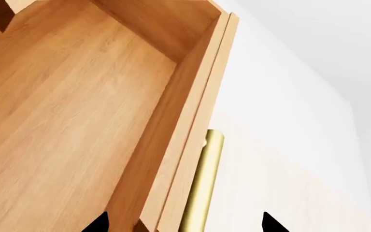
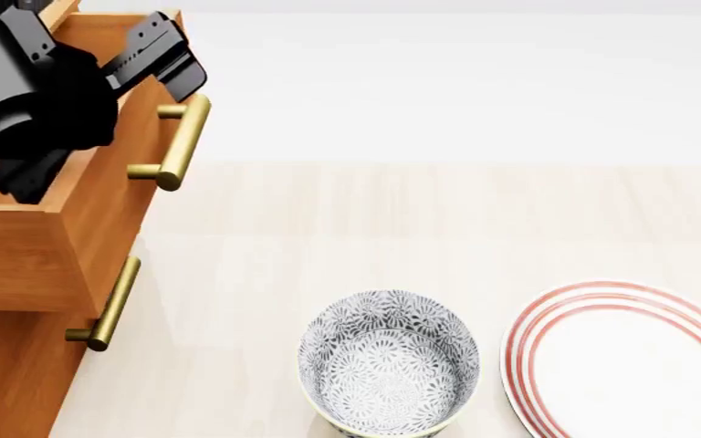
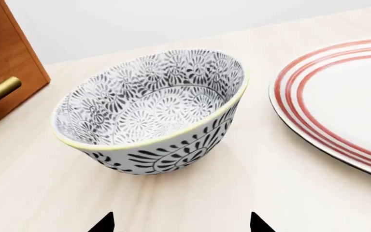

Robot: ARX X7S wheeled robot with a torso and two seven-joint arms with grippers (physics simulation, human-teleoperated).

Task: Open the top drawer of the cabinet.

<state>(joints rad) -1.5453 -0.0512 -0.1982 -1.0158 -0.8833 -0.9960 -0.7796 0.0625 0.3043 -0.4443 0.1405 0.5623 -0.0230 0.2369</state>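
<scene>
Pulling farther, note the left gripper (image 2: pixel 162 55) sits spread, gripping nothing, just above the top drawer (image 2: pixel 34 246) handle (image 2: pixel 183 141), whose axis runs crosswise.

The pale wood counter (image 2: pixel 363 228) carries the cabinet (image 2: pixel 15 274) at its left side, a black-and-white patterned bowl (image 2: pixel 387 370) near the front, and just beside it a white plate (image 2: pixel 637 365) with red rings.

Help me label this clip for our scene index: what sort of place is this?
Probably a simulated dining or kitchen tabletop: a patterned bowl and a red-rimmed plate sit on a pale wooden surface beside a wooden cabinet, its top drawer pulled out.
</scene>
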